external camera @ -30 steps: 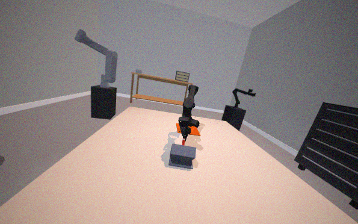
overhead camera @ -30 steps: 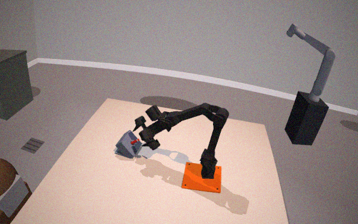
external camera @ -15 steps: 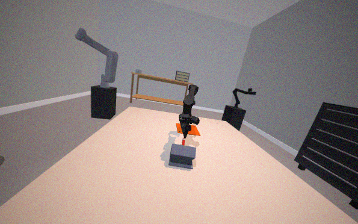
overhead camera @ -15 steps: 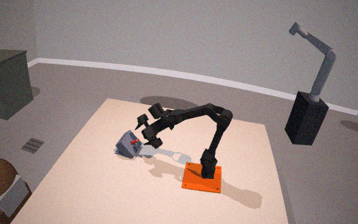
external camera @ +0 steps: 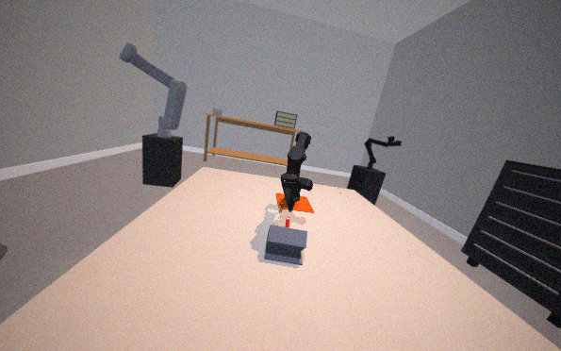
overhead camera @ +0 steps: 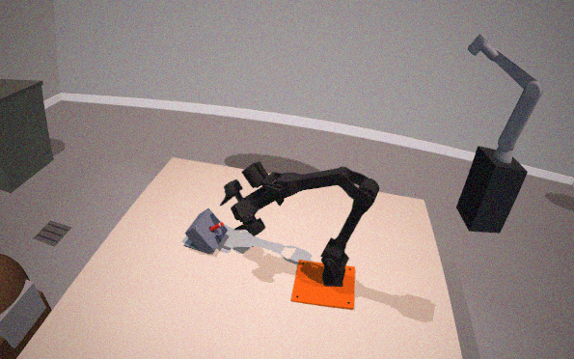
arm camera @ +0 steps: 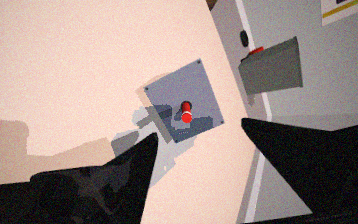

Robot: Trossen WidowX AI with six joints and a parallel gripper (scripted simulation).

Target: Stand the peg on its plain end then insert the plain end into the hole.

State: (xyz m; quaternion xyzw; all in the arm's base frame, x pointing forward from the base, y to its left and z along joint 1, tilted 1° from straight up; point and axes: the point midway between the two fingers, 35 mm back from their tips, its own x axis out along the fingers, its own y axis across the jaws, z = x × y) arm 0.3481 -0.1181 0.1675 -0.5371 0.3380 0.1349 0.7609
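Note:
The red peg [overhead camera: 216,227] [external camera: 288,223] [arm camera: 186,114] stands in the hole of the sloped panel [overhead camera: 201,227] [external camera: 287,234] [arm camera: 200,85], sticking out of its face. Its white band shows near the outer end in the wrist view. How deep the plain end sits is hidden. My gripper [overhead camera: 236,216] [arm camera: 198,129] is open and empty, with its fingers wide apart. It is clear of the peg, back from the panel face on the robot's side. In the wrist view the peg and panel show beyond and between the fingertips.
The panel stands on the pale table [overhead camera: 161,299] [external camera: 271,302]. The arm's orange base plate [overhead camera: 313,294] [external camera: 305,206] lies behind the gripper. The arm casts shadows on the table and panel. A cabinet, other arms on pedestals and a bench stand off the table.

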